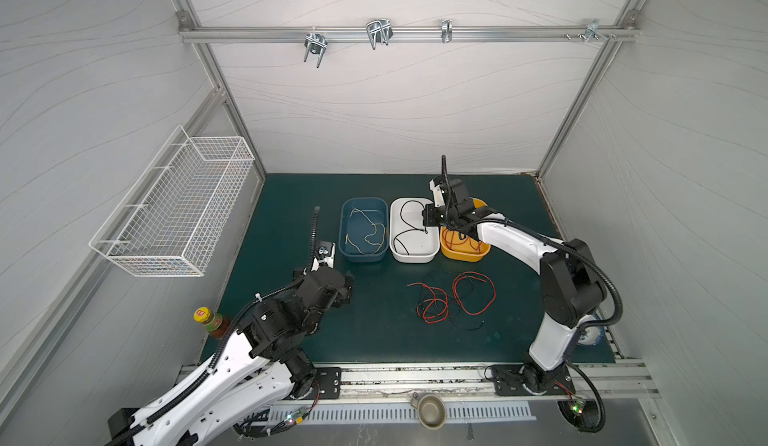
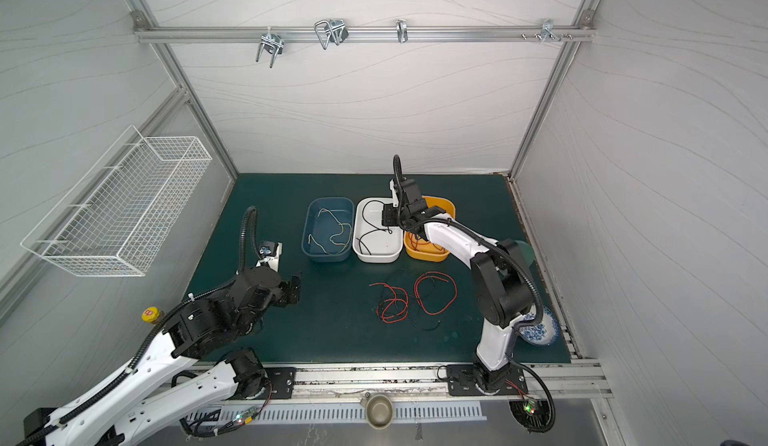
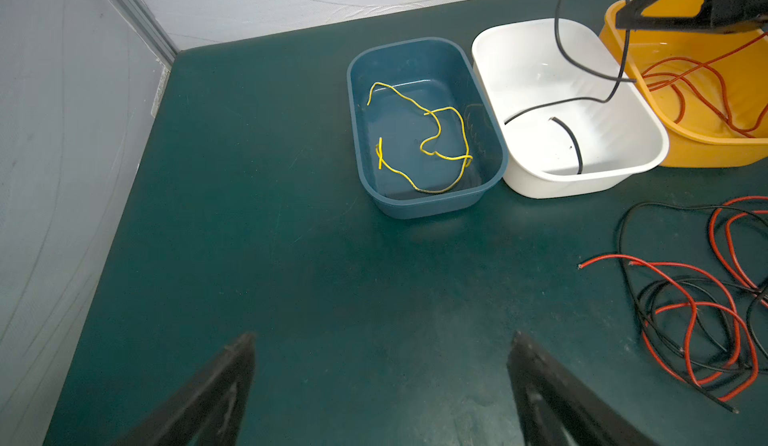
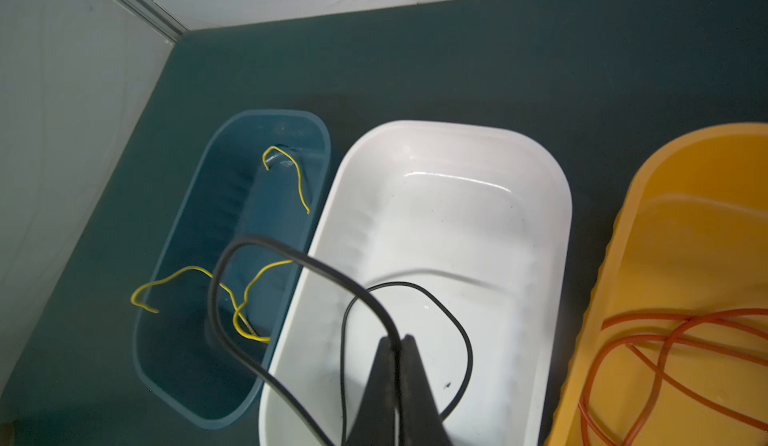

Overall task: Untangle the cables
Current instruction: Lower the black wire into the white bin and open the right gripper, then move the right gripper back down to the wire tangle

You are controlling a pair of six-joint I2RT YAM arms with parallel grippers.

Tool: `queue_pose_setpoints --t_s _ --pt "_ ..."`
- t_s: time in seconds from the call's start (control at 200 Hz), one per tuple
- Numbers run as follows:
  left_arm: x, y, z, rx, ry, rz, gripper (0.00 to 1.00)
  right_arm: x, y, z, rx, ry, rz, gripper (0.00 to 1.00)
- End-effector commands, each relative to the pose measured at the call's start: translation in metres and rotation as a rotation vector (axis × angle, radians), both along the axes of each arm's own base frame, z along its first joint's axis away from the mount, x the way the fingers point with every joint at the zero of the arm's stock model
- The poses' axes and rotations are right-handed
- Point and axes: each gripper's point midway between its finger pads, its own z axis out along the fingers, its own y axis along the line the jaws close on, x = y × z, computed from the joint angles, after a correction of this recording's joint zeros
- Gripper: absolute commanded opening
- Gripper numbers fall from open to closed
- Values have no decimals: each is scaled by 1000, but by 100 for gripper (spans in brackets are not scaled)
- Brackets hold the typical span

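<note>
A tangle of red and black cables [image 1: 453,298] [image 3: 706,298] lies on the green mat in front of three bins. My right gripper [image 4: 397,338] [image 1: 429,217] is shut on a black cable [image 4: 299,257], which loops up and hangs down into the white bin [image 1: 415,259] [image 4: 457,126]. The blue bin [image 1: 363,259] [image 3: 432,209] holds a yellow cable [image 3: 399,94]. Red cables [image 4: 665,340] lie in the orange bin [image 1: 465,257]. My left gripper [image 3: 383,336] [image 1: 347,286] stands open over bare mat, left of the tangle, with nothing between its fingers.
A white wire basket [image 1: 174,211] hangs on the left wall. A sauce bottle [image 1: 210,319] stands at the mat's left edge, behind my left arm. A blue-patterned plate [image 2: 540,331] sits at the right edge. A metal cup [image 1: 430,410] rests at the front rail.
</note>
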Motion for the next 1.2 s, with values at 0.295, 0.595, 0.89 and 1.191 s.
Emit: queue_pose_setpoints --t_s 0.295,0.595,0.89,1.191 --pt "4 -3 9 -40 -33 5 96 2 -7 -52 -126 102 -52 0" --pt "4 -3 8 -42 -33 2 96 1 -9 -76 -204 180 -51 0" --pt "4 -4 8 -44 -29 0 95 0 -1 -66 -260 175 -24 8" --pt "5 -4 6 -45 -24 0 95 -1 6 -43 -273 140 -5 26"
